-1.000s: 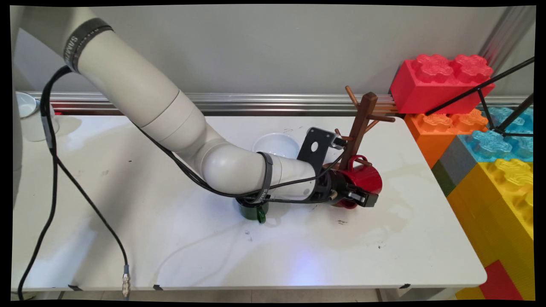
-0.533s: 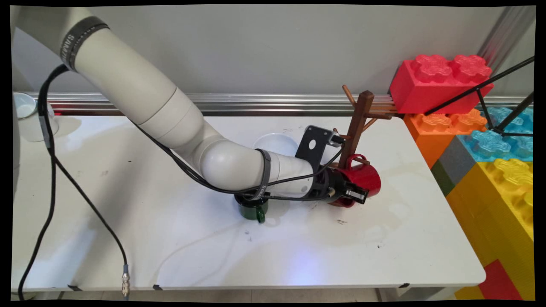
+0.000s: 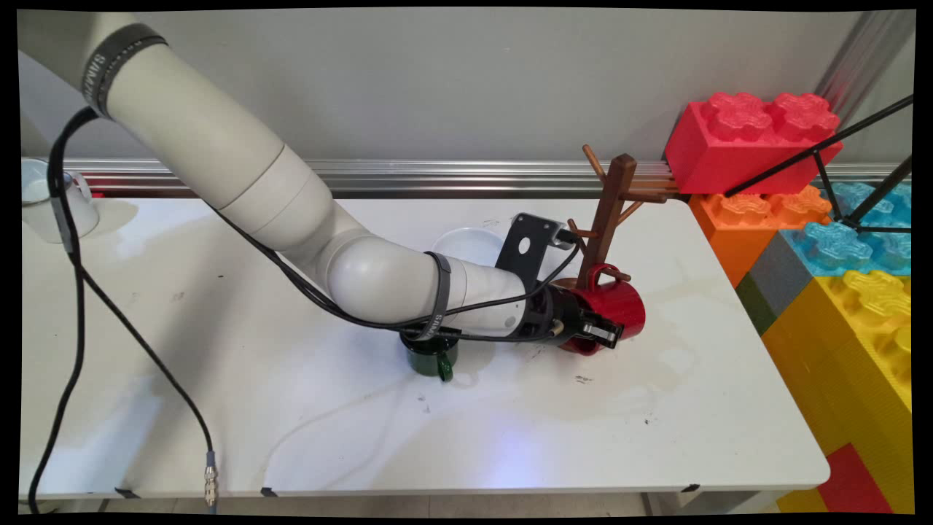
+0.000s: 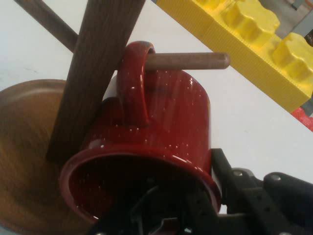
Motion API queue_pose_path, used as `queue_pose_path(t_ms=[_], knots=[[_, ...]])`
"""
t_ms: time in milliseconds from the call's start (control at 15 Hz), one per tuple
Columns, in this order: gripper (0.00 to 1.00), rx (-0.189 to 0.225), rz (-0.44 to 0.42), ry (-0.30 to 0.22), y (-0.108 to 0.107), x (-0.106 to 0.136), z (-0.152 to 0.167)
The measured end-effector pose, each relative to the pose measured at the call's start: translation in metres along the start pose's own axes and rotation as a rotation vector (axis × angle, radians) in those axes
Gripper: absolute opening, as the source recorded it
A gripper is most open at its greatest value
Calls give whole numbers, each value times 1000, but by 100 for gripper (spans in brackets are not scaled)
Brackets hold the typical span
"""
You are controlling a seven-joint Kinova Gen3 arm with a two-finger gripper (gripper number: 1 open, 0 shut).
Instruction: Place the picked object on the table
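Right of centre frame: claw (image 3: pixel 606 329) clenched on rim of red mug (image 3: pixel 616 310), one finger inside, one outside. Mug tipped sideways, handle looped over lowest peg of wooden mug tree (image 3: pixel 606 211). Green mug (image 3: pixel 431 359) on white surface (image 3: pixel 291 408), lower left of claw, under arm.

The claw (image 3: pixel 599 329) grips the rim of a red mug (image 3: pixel 616 310), whose handle hangs on a peg of the wooden mug tree (image 3: pixel 606 213). A green mug (image 3: pixel 431 359) stands on the table (image 3: pixel 656 423) under the arm.

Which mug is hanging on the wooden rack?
The red mug, its handle looped over a peg of the mug tree; the green mug stands on the table.
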Motion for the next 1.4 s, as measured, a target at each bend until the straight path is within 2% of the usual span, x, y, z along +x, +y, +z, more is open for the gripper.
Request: queue_pose_path(t_ms=[733,1400], knots=[[0,-64,30,25,5,14,-9],[0,-148,53,25,31,15,-14]])
